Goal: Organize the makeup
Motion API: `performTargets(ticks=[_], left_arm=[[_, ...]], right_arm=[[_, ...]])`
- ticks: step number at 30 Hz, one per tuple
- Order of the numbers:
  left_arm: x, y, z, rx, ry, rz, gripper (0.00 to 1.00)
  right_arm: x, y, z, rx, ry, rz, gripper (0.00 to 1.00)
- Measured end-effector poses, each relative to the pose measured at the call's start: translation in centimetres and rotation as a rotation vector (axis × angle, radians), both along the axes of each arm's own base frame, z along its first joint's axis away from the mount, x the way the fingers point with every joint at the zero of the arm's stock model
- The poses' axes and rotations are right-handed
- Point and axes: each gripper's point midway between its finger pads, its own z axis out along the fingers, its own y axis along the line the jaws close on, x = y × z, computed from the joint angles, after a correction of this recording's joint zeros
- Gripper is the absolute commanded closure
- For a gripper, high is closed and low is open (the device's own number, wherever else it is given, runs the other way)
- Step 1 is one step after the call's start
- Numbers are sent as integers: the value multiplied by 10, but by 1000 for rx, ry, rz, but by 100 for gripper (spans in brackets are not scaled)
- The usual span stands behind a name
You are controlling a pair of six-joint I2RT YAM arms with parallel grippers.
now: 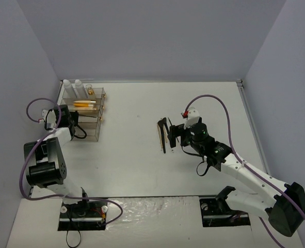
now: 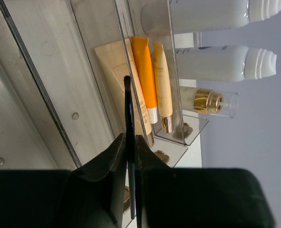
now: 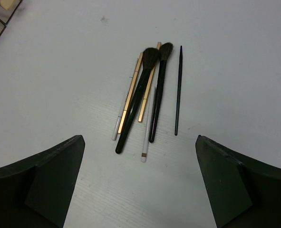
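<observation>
Makeup brushes [image 3: 159, 95] loose mid-table, tubes [image 2: 145, 71] and bottles [image 2: 216, 64] in clear organizer [image 1: 90, 132] far left.
Left gripper [image 2: 130, 142] clamped on slim black brush [image 2: 128, 109] at organizer; right gripper [image 3: 139, 137] wide apart above the loose ones.

Tubes [image 2: 145, 76] in box [image 1: 90, 135] far left, brushes [image 3: 135, 99] clustered on table [image 1: 131, 170]

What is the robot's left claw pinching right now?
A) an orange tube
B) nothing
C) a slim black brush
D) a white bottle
C: the left gripper is shut on a slim black brush; the orange tube lies beyond it, ungripped.
</observation>
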Motion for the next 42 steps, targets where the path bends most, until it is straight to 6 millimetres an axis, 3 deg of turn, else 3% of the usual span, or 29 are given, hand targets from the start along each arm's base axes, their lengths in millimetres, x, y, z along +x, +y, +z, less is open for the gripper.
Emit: performTargets(ticks=[5, 11, 20, 24, 28, 34, 42], left_arm=[[7, 5, -7, -15, 3, 23, 100], [11, 7, -9, -19, 6, 35, 86], [11, 9, -10, -37, 16, 59, 77], [9, 9, -12, -46, 26, 68, 63], [2, 8, -4, -42, 34, 65, 39], [-18, 1, 51, 56, 9, -13, 6], [-58, -20, 195, 471, -87, -324, 3]], right_arm=[[1, -2, -1, -7, -2, -3, 0], [2, -5, -3, -15, 1, -8, 0], [3, -7, -4, -19, 1, -13, 0], [2, -8, -5, -20, 1, -13, 0], [4, -13, -4, -22, -5, -34, 1], [17, -32, -18, -53, 43, -112, 13], [32, -36, -74, -151, 220, -137, 34]])
